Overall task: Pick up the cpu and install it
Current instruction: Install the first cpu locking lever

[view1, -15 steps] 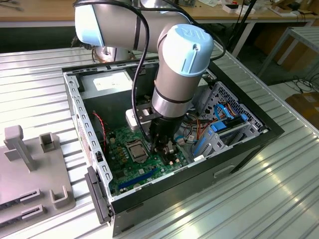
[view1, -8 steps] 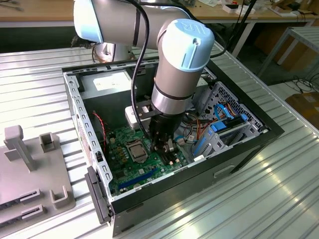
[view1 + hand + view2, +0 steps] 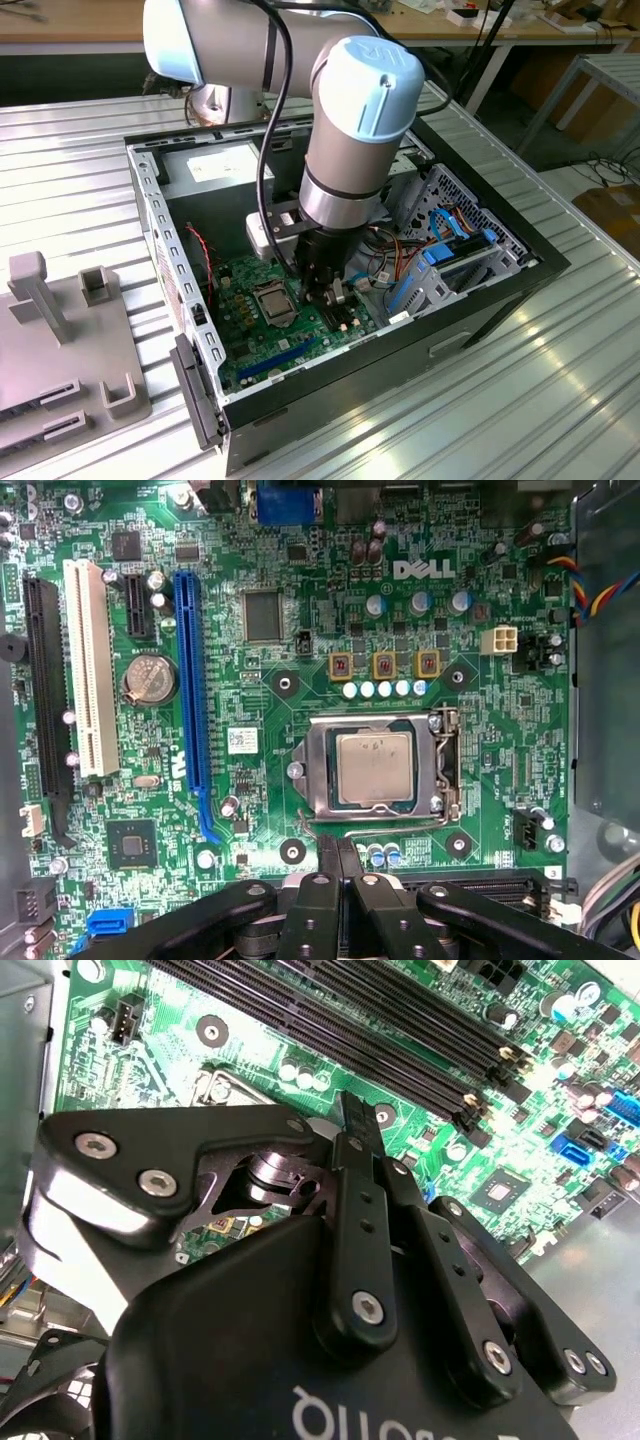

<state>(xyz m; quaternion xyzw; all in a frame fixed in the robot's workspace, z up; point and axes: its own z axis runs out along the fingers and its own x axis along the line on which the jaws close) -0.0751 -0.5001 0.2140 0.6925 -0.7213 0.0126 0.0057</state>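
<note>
One chip (image 3: 373,768) sits in socket (image 3: 375,770) on green board (image 3: 300,630), just ahead of your pincer (image 3: 338,855). Pincer fingers (image 3: 328,852) pressed together, holding nothing, low over board inside computer case (image 3: 540,265).

Silver arm (image 3: 345,150), pale-blue caps, seemingly black gripper (image 3: 325,285)

A grey fixture block (image 3: 60,350) sits on the ribbed metal table (image 3: 560,380), while a blue drive cage (image 3: 440,265) and red-black wires (image 3: 200,250) show inside the open computer case (image 3: 500,300).
</note>
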